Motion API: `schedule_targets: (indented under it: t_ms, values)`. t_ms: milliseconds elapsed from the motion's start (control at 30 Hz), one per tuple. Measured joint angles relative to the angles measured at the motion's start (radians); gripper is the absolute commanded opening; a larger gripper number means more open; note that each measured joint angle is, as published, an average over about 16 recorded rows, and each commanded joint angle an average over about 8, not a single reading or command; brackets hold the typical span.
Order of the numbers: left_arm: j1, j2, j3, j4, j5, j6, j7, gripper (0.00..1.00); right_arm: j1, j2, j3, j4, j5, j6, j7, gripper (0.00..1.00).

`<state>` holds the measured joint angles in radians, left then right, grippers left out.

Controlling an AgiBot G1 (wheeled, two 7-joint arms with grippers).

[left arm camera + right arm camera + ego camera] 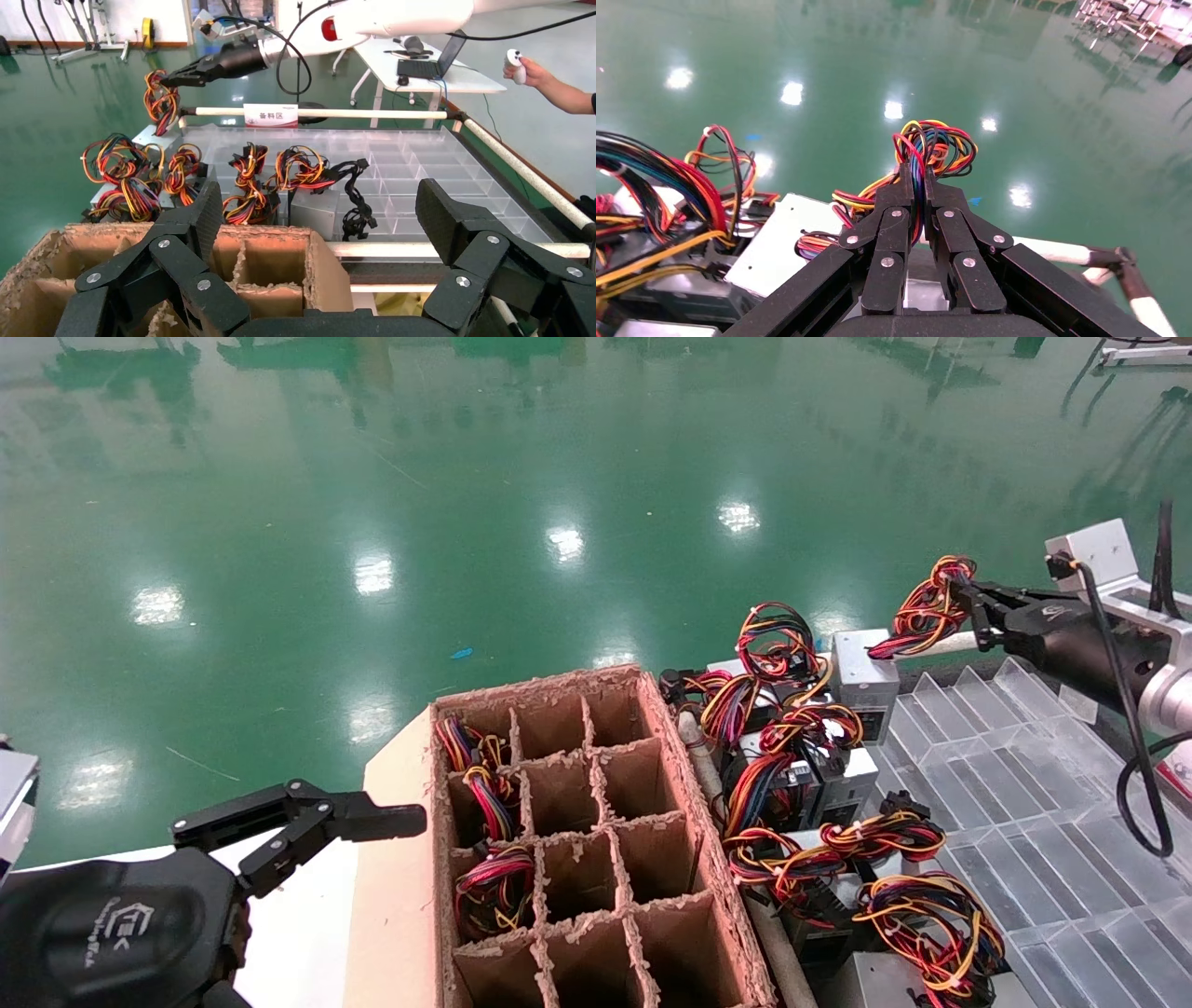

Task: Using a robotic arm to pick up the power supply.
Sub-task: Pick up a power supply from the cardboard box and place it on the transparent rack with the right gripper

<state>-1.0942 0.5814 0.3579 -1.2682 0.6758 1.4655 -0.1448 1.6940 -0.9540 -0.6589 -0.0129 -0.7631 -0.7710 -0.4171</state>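
Right pincer (971,593) pinched shut on wire bundle (931,603) of power supply (864,680). Metal box below pincer: heavy, hard. Wires soft, may slip. Left pincer (307,822) open, parked.

Bright overhead glare on green floor (559,542)
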Motion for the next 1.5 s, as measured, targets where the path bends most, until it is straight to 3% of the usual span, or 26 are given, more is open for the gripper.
schedule_targets:
  t_ms: [1200,1500]
  values:
    - [0.000,0.000,0.000,0.000,0.000,0.000,0.000,1.00,-0.159,0.112,0.103,0.009,0.148,-0.219,0.025,0.00]
    - [0.000,0.000,0.001,0.000,0.000,0.000,0.000,1.00,-0.174,0.131,0.118,0.006,0.169,-0.233,0.025,0.00]
